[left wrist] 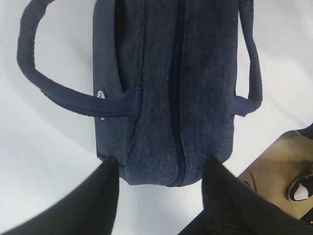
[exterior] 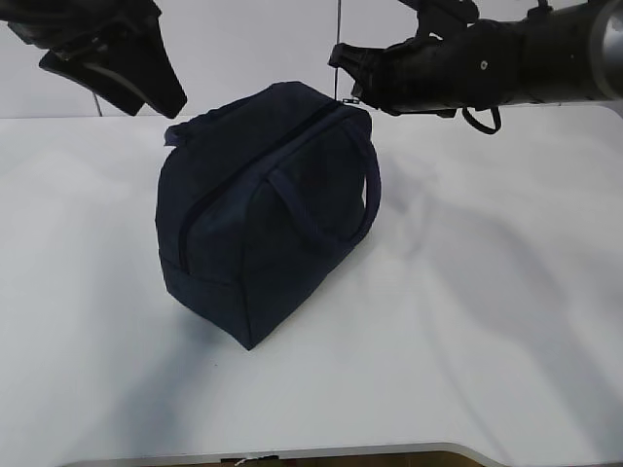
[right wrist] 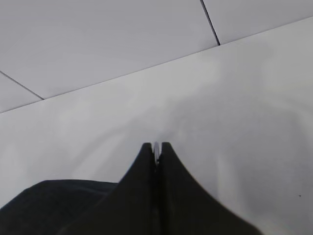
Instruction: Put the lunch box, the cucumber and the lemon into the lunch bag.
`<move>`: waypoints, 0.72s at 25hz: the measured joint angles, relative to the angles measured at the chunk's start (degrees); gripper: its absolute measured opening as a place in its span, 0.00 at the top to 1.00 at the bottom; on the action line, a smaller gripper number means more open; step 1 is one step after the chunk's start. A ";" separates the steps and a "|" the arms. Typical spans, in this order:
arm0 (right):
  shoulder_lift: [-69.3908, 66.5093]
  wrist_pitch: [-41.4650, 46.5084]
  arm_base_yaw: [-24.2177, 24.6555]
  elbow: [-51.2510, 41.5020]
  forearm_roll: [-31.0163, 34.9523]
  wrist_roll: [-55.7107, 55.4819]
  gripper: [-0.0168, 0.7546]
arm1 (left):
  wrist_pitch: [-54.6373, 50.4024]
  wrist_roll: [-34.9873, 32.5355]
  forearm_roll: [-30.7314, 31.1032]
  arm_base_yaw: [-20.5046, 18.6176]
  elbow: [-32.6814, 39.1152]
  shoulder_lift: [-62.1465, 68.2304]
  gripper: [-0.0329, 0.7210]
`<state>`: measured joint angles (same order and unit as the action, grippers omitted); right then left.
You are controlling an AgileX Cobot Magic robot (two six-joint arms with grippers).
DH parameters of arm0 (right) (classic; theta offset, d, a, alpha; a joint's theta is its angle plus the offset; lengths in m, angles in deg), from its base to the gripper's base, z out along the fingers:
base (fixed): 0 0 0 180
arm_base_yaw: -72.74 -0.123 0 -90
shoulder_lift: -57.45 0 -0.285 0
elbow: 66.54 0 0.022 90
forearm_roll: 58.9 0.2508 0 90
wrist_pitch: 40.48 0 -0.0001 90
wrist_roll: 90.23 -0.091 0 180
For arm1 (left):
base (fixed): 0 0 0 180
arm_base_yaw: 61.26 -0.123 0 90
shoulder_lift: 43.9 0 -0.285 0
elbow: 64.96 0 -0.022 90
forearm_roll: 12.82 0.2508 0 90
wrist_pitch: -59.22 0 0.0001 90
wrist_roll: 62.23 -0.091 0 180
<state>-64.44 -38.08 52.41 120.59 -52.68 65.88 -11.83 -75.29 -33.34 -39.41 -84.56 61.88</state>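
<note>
Right hand (exterior: pixel 343 60) clenching the zip pull (right wrist: pixel 156 152) at bag (exterior: pixel 258 209); left hand (left wrist: pixel 159 169) released, straddling its end.

We see a white tabletop (exterior: pixel 467 321), smooth and softly shadowed, its rounded front edge running along the bottom of the exterior view. Behind it we note a pale wall (right wrist: pixel 98 39) divided by thin dark seams. In the left wrist view, past the tabletop's edge, we observe a brown floor (left wrist: pixel 279 166) and a black shoe with a white sole (left wrist: pixel 301 185).
</note>
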 joint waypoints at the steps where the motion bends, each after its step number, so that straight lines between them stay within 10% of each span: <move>1: 0.00 0.00 0.00 0.00 0.00 0.00 0.97 | 0.00 0.00 0.00 0.00 0.00 -0.04 0.46; 18: 0.00 0.00 0.00 0.00 0.04 0.00 0.97 | 0.00 -7.34 -0.10 0.00 0.21 0.83 0.46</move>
<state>-64.44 -38.08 52.41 120.59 -52.64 65.88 -11.83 -82.64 -33.45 -39.41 -84.35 62.71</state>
